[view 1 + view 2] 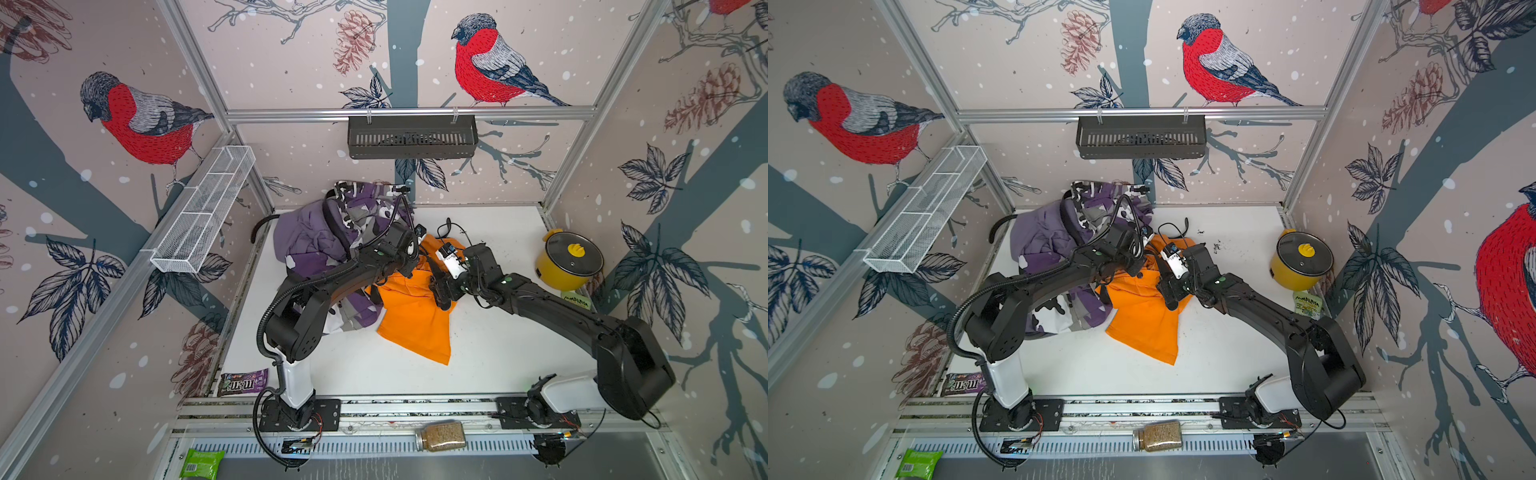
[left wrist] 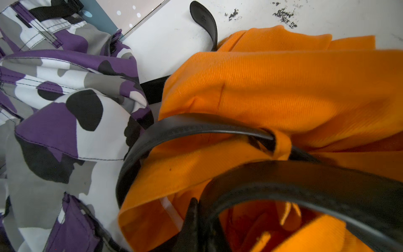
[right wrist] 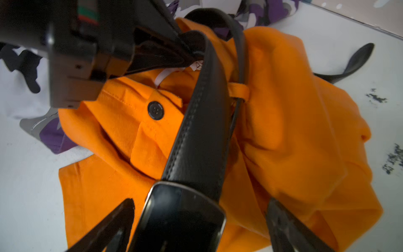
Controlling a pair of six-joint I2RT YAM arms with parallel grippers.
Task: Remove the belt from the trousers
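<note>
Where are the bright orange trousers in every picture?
In a top view: bright orange cloth trousers at the centre of the white table.
In a top view: trousers in the same central spot.
Left wrist: close up, black leather belt through a loop.
Right wrist: close up, black button showing.
Shared landmark: purple camouflage trousers beside them.

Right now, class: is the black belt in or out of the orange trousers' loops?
Partly in: the black belt passes through one loop of the orange trousers.

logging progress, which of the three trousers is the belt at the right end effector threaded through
The orange trousers: the belt at the open right end effector passes through their orange loop. The camouflage and lilac pairs lie beside them.
</note>
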